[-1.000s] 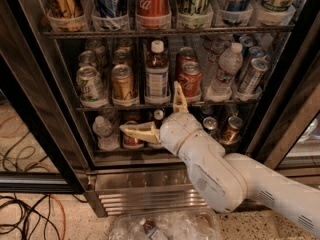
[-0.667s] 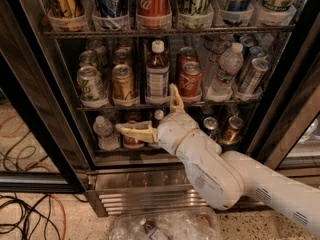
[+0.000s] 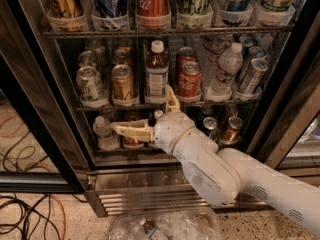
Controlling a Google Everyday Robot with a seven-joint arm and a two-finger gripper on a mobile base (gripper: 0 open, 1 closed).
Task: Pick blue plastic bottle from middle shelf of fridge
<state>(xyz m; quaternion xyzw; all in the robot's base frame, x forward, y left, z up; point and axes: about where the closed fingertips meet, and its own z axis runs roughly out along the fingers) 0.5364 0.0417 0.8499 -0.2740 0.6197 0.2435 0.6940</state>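
The blue plastic bottle (image 3: 156,75) stands upright at the middle of the middle shelf (image 3: 100,107) in the fridge (image 3: 50,109). It has a white cap, dark drink and a pale label. My gripper (image 3: 142,109) is open, just below and in front of the bottle. One finger points left across the lower shelf and the other points up, with its tip at the shelf rail beside the bottle's base. It holds nothing.
A green can (image 3: 90,84), a gold can (image 3: 123,81), red cans (image 3: 189,79), a clear water bottle (image 3: 225,69) and tilted cans (image 3: 252,74) flank the bottle. A small bottle (image 3: 103,132) stands on the lower shelf. Cables (image 3: 25,219) lie on the floor at left.
My gripper and arm have shifted slightly to the left. The bottle and cans have not moved.
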